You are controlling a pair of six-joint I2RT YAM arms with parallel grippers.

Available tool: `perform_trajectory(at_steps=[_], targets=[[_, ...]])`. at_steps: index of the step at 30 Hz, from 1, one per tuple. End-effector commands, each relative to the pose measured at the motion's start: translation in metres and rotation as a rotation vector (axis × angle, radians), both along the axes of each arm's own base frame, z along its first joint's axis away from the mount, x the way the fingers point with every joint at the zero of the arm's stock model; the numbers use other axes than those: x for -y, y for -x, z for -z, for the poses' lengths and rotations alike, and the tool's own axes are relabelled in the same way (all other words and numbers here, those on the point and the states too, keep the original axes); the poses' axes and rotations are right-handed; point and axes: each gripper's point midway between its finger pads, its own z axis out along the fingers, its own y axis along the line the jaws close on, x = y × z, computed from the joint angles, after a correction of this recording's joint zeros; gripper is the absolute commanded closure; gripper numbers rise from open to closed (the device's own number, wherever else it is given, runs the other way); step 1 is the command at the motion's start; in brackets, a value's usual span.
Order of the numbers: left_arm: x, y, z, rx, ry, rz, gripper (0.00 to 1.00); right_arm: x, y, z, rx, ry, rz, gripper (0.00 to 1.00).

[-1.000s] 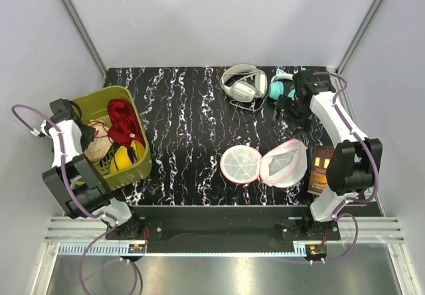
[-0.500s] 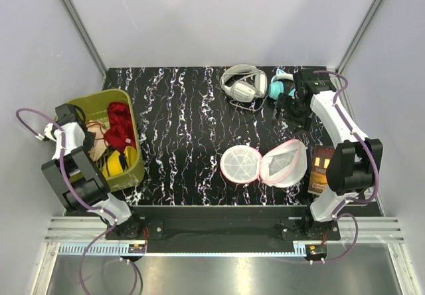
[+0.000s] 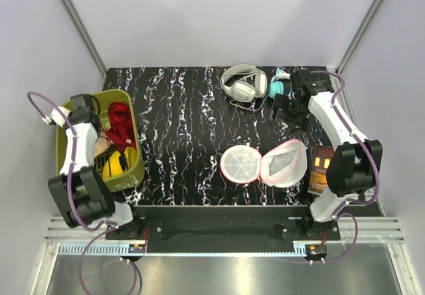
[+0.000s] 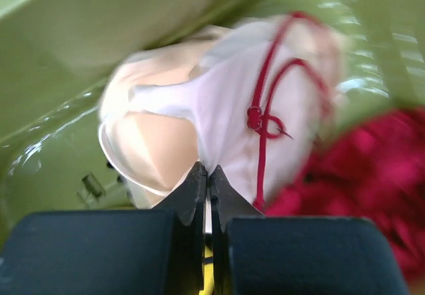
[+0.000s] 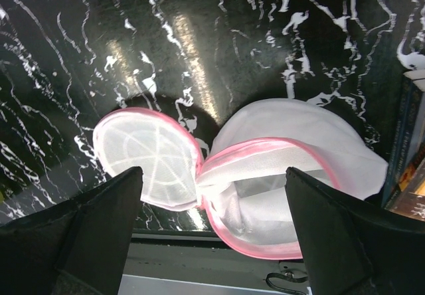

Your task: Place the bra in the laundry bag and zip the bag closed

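Note:
The peach bra [image 4: 166,135] lies in the olive-green basket [image 3: 131,173] at the table's left, seen from above as a pale patch [image 3: 103,147]. My left gripper [image 4: 207,170] reaches into the basket [image 3: 98,134] and is shut on the bra's pale fabric between the cups. The laundry bag [image 3: 284,164] lies unzipped at the front right, its round white mesh lid [image 3: 239,164] flipped open to the left. My right gripper [image 3: 287,112] hangs open behind the bag. In the right wrist view the open bag [image 5: 299,175] shows between that gripper's [image 5: 212,175] wide-spread fingers.
A dark red garment [image 3: 121,122] with thin red straps [image 4: 262,119] and something yellow [image 3: 114,164] share the basket. White headphones [image 3: 242,82] and a teal object [image 3: 277,89] lie at the back right. A dark book [image 3: 321,169] sits right of the bag.
My left gripper has closed on the bra inside the basket, and the left arm has swung further over it. The basket has turned slightly. The right arm has barely moved.

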Motion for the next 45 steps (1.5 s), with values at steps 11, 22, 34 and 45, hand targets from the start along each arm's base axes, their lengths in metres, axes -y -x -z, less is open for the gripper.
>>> perform_trajectory(at_steps=[11, 22, 34, 45], targets=[[0.017, 0.054, -0.218, 0.090, -0.415, -0.024, 1.00, -0.072, 0.040, -0.019, 0.060, -0.118, -0.202, 0.04], [0.071, 0.076, -0.373, 0.470, -0.519, 0.258, 1.00, -0.078, 0.043, -0.047, 0.146, -0.159, -0.208, 0.04], [0.283, 0.003, -0.376, 1.038, -0.040, 1.197, 1.00, -0.091, 0.054, -0.083, 0.221, -0.265, -0.269, 0.04], [0.370, -0.010, -0.239, 0.783, 0.530, 1.285, 1.00, -0.147, 0.088, -0.163, 0.432, -0.585, -0.604, 0.04]])
